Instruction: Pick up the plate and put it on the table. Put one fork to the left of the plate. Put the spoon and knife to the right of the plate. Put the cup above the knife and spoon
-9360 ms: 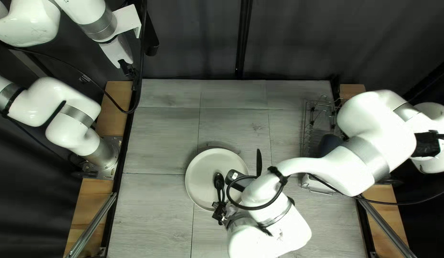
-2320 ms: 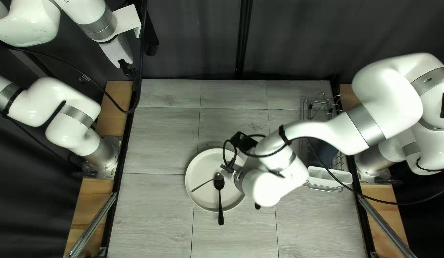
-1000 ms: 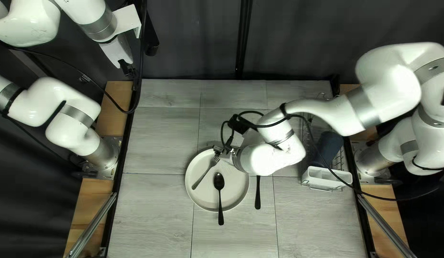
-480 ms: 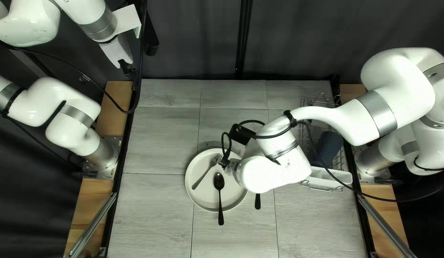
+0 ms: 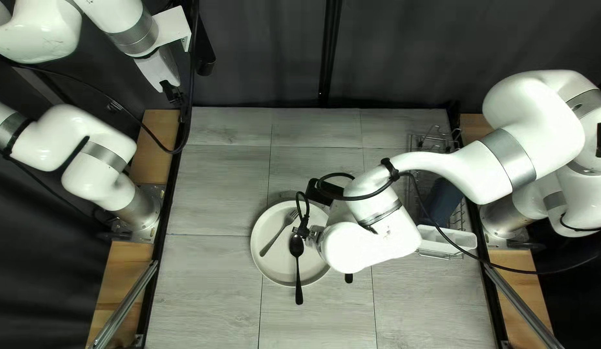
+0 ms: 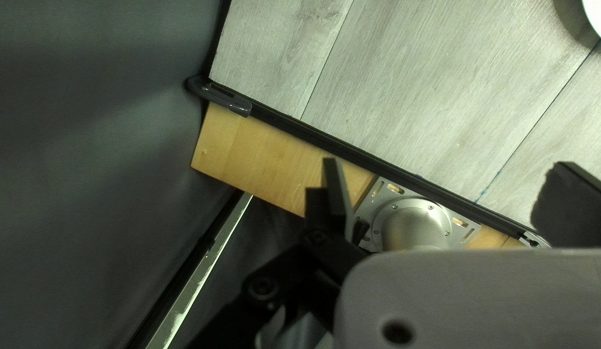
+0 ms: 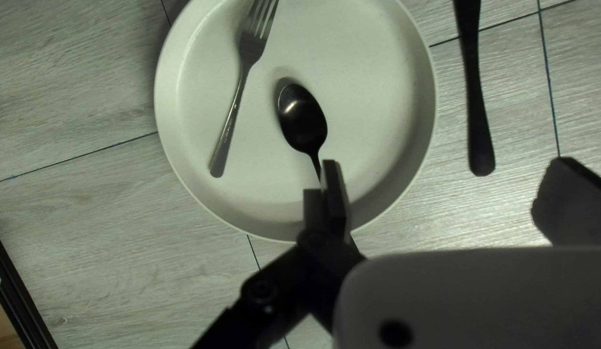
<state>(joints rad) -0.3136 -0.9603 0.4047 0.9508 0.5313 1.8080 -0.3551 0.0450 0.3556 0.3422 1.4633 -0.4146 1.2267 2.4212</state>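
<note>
- At the far left corner, the left arm's fingers (image 5: 173, 92) hang raised beside the desk (image 5: 216, 194). They are spread wide with nothing between them; their wrist view looks down on a wooden strip (image 6: 261, 148), a round metal mount (image 6: 413, 226) and the desk's edge.
- The pale round plate (image 5: 281, 270) lies on the desk, a little left of the middle of its near half.
- The silver fork (image 5: 278, 232) lies slantwise inside the plate, on its left side, tines toward the far rim and handle toward the near left.
- The black spoon (image 5: 296, 245) is on the plate too, right of the fork and apart from it. Its bowl faces the far side, and its handle runs out over the near rim.
- The right arm's fingers (image 5: 303, 231) are over the plate, wide apart and holding nothing. In their wrist view, one finger hides part of the spoon's handle.
- The black knife (image 7: 478, 116) rests on the desk to the right of the plate, not touching it; the top left view shows only the handle's end past the right arm (image 5: 378, 242).
- At the desk's right side, the dark blue cup (image 5: 444, 201) sits tilted in a wire rack (image 5: 435, 137), just behind a white container (image 5: 448, 240).
</note>
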